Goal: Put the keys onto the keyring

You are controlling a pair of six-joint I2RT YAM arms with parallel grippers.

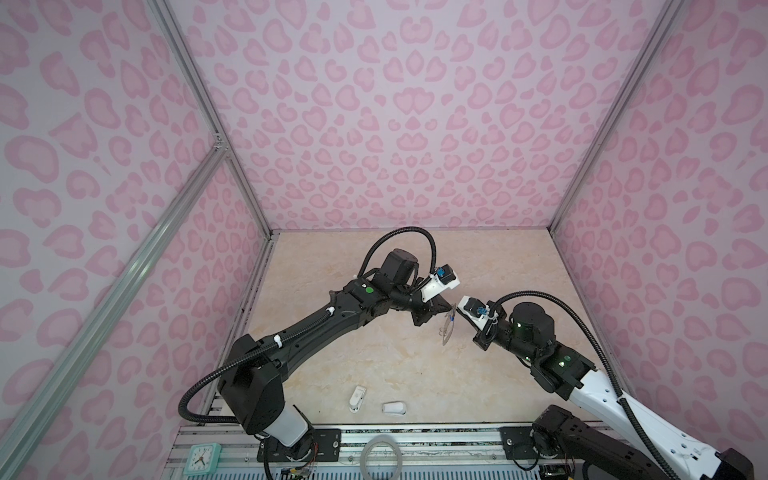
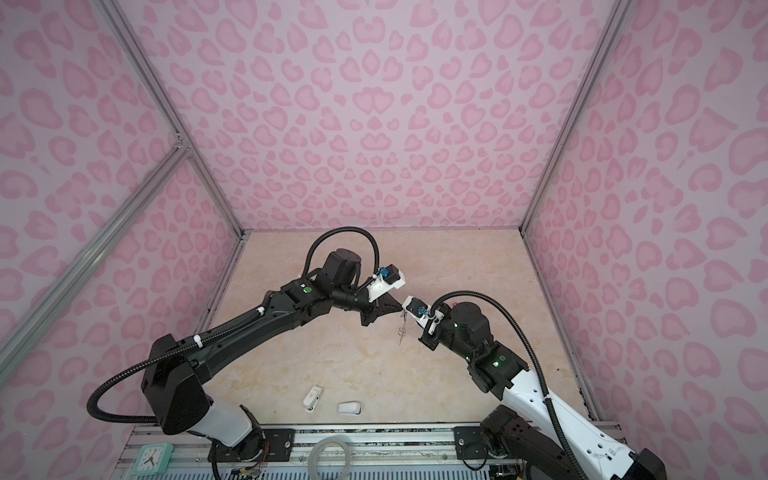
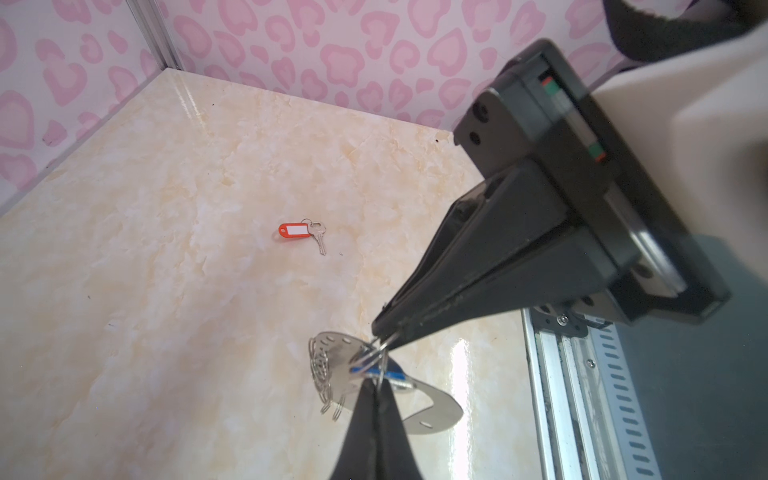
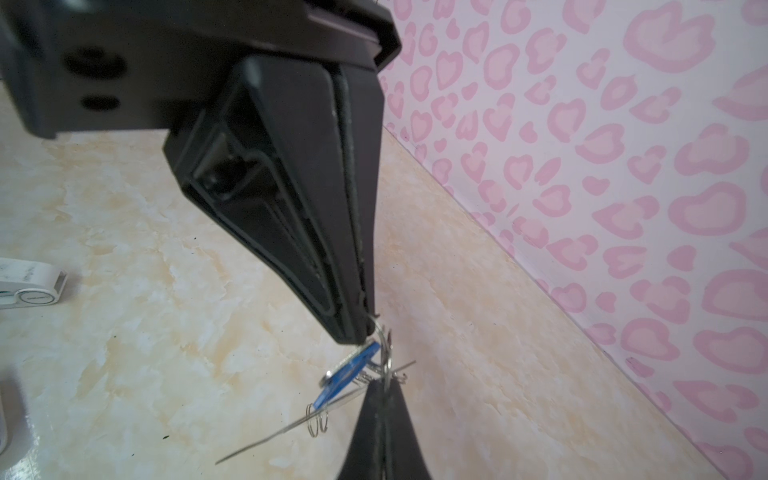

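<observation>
Both arms meet just right of centre in both top views, above the marble-look table (image 1: 415, 374).

You have the left gripper (image 4: 366, 331) fully closed. Its tips pinch a wire loop right at the head of the blue key (image 4: 349, 372), and the blue tag hangs just under them.

Your right gripper (image 3: 379, 333) is fully closed too, nipping a wire loop on the keyring (image 3: 446, 409). The two sets of tips sit almost tip to tip. The wires overlap there, so you cannot tell which loop passes through which.

The keyring is off the table, hanging in the air below the two sets of tips. In a top view it shows edge-on as a thin sliver (image 2: 401, 330). The left wrist camera shows its flat grey plate tilted, with a row of split rings (image 3: 322, 374) along one edge.

The red-orange key (image 3: 301, 232) lies flat on the table, well apart from the keyring. Its tag and metal blade sit side by side.

A white plastic piece (image 1: 357, 399) and a second white piece (image 1: 394, 408) lie near each other on the table, lower centre in both top views. A pale hoop (image 1: 381, 457) and a mint clock (image 1: 202, 458) sit at the bottom edge.
</observation>
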